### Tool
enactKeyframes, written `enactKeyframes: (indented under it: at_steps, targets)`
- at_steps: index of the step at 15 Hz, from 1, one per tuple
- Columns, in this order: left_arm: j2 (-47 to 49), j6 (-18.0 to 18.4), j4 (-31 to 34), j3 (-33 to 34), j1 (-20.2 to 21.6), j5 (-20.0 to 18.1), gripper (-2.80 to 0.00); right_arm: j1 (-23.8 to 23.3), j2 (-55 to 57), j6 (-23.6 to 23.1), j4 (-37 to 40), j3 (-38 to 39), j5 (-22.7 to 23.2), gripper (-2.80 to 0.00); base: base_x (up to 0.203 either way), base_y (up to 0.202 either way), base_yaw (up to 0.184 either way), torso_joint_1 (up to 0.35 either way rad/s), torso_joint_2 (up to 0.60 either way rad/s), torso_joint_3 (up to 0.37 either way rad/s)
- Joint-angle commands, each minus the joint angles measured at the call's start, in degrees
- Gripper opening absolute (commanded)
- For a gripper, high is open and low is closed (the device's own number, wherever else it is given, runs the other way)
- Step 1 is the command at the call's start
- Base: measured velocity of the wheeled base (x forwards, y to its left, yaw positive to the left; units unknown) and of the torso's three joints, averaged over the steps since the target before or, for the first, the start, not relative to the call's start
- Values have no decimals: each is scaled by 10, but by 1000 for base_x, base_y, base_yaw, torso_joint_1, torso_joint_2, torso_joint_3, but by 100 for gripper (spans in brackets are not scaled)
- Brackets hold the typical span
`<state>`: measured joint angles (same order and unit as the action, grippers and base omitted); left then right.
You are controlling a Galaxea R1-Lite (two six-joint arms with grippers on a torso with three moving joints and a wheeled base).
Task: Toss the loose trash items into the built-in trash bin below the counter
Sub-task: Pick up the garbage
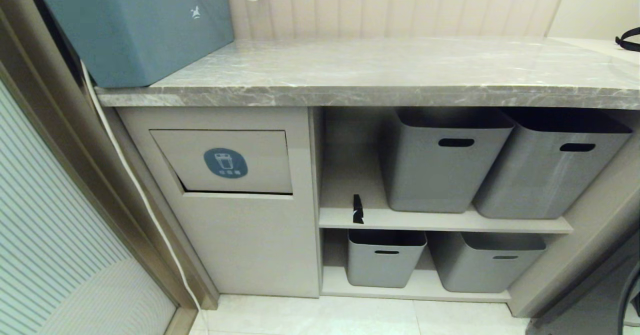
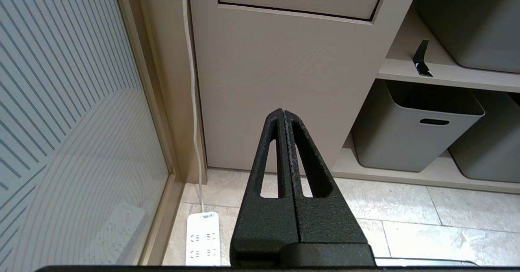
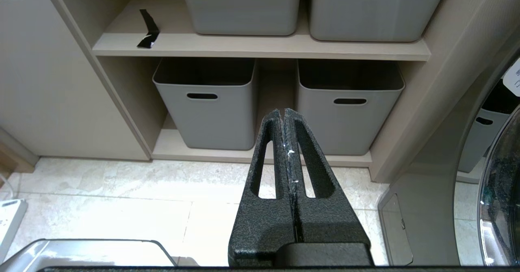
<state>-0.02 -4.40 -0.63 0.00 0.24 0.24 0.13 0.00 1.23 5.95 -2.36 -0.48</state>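
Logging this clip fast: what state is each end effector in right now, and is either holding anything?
Left end effector: closed, empty, low in front of the beige cabinet.
Right end effector: closed, empty, low in front of the lower grey tubs.

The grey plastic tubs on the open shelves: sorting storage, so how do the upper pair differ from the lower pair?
The upper-shelf grey tubs look taller and fill their bay; the lower-shelf grey tubs look shorter, with headroom above. A black scrap lies on the upper shelf only. All share slot handles and open tops.

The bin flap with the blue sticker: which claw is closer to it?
Left. The left claw sits low, right before the cabinet under the flap. The right claw faces the lower tubs, off to the side.
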Motion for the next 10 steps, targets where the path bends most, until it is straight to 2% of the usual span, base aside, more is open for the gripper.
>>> enactKeyframes:
  at_steps: [1,10]
  targets:
    - [1,-1,0,2,0,0,-280,0,1,0,0,0,0,-280,0,0,0,0,0,0]
    - [2,-5,0,1,0,1,-280,0,1,0,0,0,0,-280,0,0,0,0,0,0]
